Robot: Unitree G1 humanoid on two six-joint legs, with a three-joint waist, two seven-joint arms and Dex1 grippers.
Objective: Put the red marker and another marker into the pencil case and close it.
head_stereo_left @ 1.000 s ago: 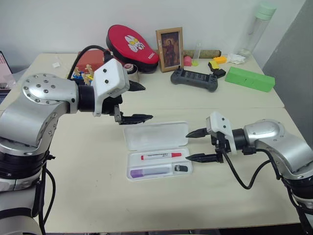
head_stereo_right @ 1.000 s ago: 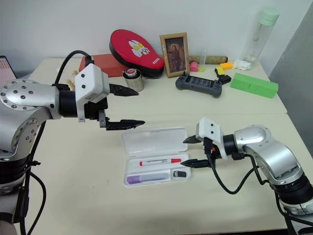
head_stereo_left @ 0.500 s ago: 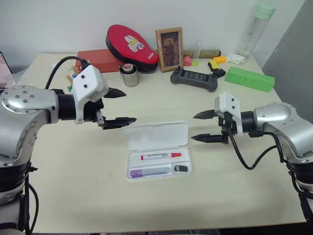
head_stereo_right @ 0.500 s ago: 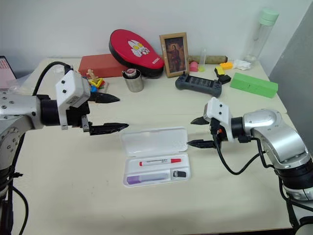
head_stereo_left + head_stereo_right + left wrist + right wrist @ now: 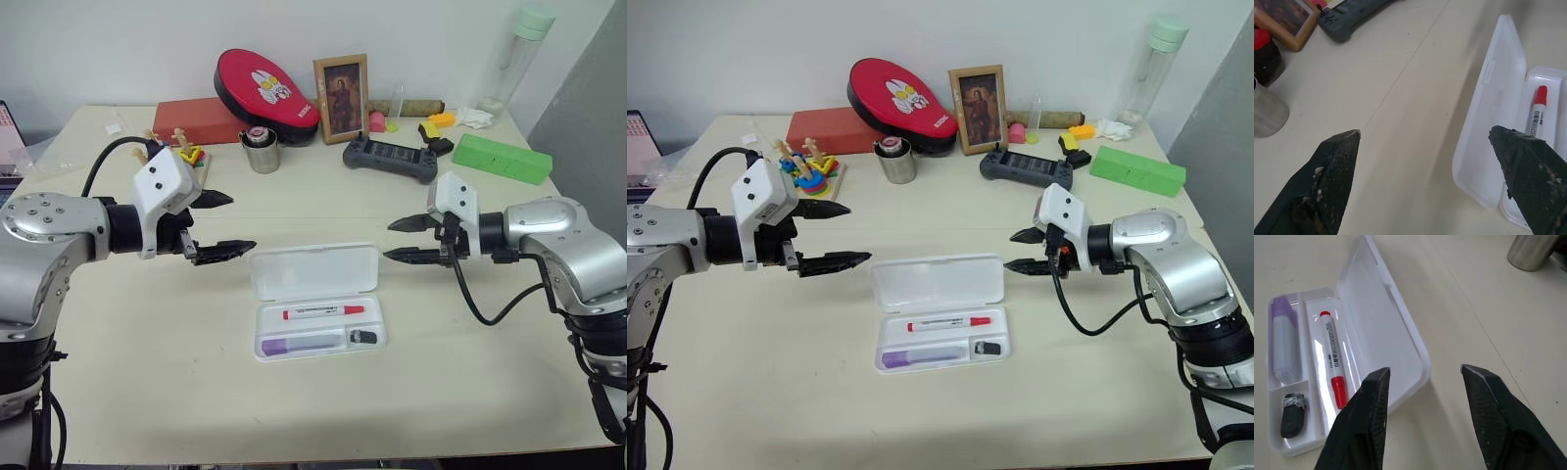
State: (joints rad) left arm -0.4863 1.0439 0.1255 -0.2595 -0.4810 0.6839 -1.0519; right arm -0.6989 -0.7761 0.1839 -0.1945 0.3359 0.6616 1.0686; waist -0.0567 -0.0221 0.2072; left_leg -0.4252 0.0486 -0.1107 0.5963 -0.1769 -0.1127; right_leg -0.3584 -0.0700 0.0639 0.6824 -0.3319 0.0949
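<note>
red marker (image 5: 323, 312) and purple marker (image 5: 301, 344) lie in the open case (image 5: 315, 271) mid-counter; closing remains. left hand (image 5: 219, 224) wide open, right hand (image 5: 404, 240) partly open, both empty.

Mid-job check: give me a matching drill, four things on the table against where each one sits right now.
Things:
1. red marker
2. highlighter
3. case lid
4. green box

Places:
A. lying open flat, on the far side of the tray
B. far right of the table, away from the case
C. tray's near long slot
D. tray's far long slot, next to the lid

Pairs: 1-D, 2-C, 3-A, 4-B
</note>
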